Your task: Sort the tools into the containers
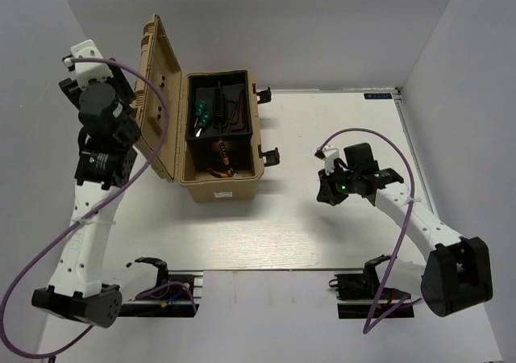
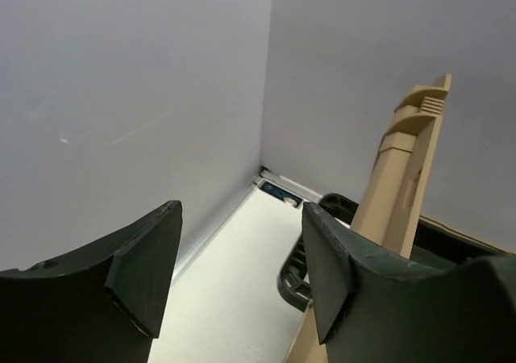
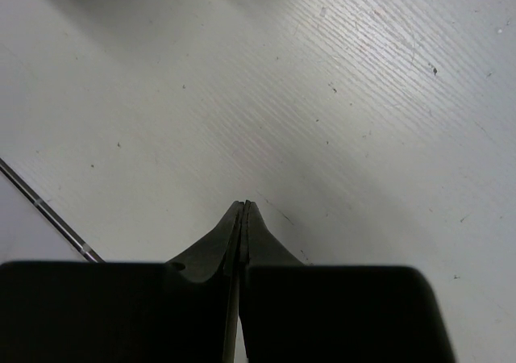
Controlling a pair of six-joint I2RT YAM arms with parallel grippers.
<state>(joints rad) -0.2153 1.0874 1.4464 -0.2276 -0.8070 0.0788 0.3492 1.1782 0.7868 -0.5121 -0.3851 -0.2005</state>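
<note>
Toolbox [image 1: 218,189] open, screwdrivers [image 1: 199,114], hex keys [image 1: 235,111], pliers [image 1: 222,160] inside

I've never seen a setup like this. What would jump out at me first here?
The open tan toolbox at the table's left-centre grabs the eye, its lid standing up. Green-handled screwdrivers and dark-red hex keys lie in its far black tray, with orange-handled pliers in the near part. The left gripper hangs open beside the raised lid, while the right gripper sits shut over bare table to the right.
</note>
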